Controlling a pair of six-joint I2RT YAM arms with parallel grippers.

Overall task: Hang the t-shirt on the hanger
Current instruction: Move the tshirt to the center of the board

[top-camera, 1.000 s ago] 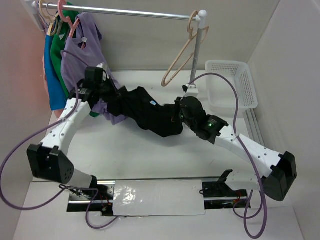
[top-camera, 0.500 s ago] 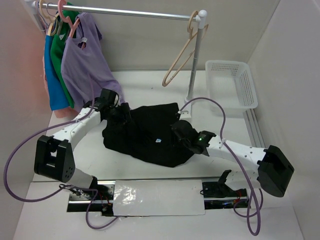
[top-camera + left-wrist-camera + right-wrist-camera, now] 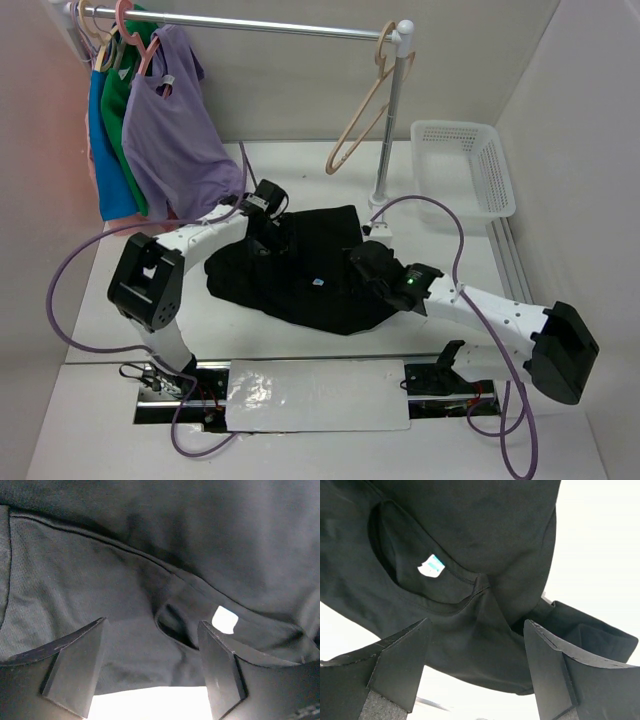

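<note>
Both claws gape wide, holding nothing: the right claw (image 3: 476,622) above the collar of the t-shirt (image 3: 300,275), the left claw (image 3: 151,625) above its neck seam. The shirt lies rumpled on the counter (image 3: 250,340) between the arms. Best pinch a shoulder each side, so the neck stays open. The neck label (image 3: 431,566) seems white-blue, its print unreadable. Beyond, the hanger (image 3: 352,122) hangs from the rail (image 3: 250,22).

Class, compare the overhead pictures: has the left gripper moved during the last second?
Yes. The left gripper has swung right, away from the lilac top and toward the rack's upright pole; it is now over the t-shirt.
</note>
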